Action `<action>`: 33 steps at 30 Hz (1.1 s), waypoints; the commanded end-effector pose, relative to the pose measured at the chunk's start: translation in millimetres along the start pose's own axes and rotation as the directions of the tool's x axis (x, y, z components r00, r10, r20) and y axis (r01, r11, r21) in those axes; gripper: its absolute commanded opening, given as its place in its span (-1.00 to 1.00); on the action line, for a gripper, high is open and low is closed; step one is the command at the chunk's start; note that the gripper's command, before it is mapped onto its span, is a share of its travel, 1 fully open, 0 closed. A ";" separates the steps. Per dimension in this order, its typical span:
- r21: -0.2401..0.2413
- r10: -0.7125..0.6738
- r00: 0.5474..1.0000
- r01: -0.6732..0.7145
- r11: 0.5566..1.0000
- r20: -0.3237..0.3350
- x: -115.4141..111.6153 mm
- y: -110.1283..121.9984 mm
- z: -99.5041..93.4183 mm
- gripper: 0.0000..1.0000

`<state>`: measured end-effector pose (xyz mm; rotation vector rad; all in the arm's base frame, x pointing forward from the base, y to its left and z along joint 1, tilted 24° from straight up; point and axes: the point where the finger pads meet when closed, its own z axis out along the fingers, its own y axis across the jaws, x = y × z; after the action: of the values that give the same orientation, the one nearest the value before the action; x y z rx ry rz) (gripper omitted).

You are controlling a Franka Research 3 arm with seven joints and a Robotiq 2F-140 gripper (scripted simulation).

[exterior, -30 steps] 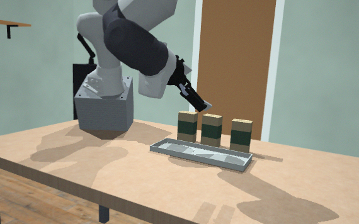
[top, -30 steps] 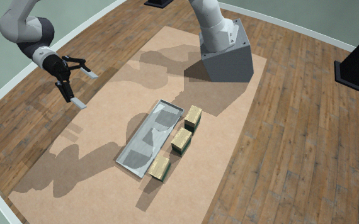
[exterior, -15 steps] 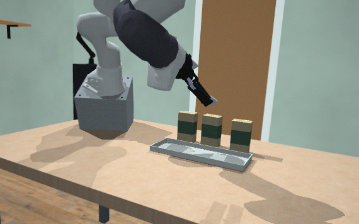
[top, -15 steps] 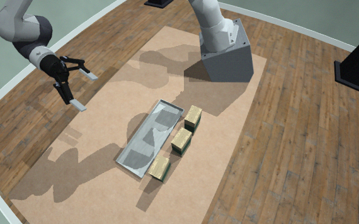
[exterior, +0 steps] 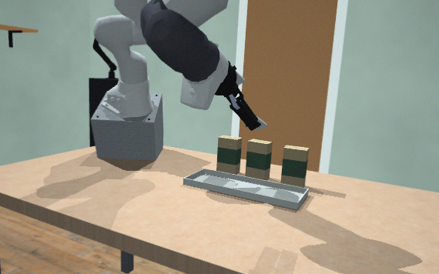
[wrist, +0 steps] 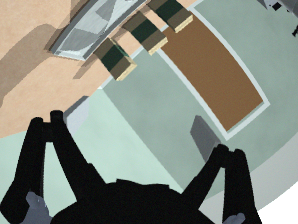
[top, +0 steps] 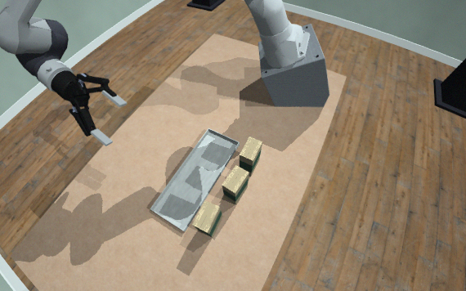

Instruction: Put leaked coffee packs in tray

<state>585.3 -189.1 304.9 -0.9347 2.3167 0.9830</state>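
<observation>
Three tan coffee packs with a dark green band stand upright in a row on the table. They are the far pack (top: 250,152) (exterior: 229,155) (wrist: 172,11), the middle pack (top: 235,182) (exterior: 259,158) (wrist: 144,31) and the near pack (top: 208,217) (exterior: 295,165) (wrist: 115,59). A long grey tray (top: 187,185) (exterior: 242,192) (wrist: 109,12) lies empty beside the row. My gripper (top: 110,119) (exterior: 260,124) (wrist: 141,115) is open and empty. It hangs high over the table's side beyond the tray, well away from the packs.
The arm's grey base block (top: 297,78) (exterior: 128,135) stands at the table's far end, a short way from the far pack. A black stand (top: 461,90) is on the floor off the table.
</observation>
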 end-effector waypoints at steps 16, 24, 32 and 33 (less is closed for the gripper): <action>0.018 0.036 0.999 -0.036 0.999 -0.017 -26.1 11.4 17.1 1.00; 0.038 0.068 0.997 -0.066 0.997 -0.040 -49.7 26.3 39.3 1.00; 0.038 0.068 0.997 -0.066 0.997 -0.040 -49.7 26.3 39.3 1.00; 0.038 0.068 0.997 -0.066 0.997 -0.040 -49.7 26.3 39.3 1.00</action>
<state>603.7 -122.4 323.4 -0.9133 2.3843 0.9542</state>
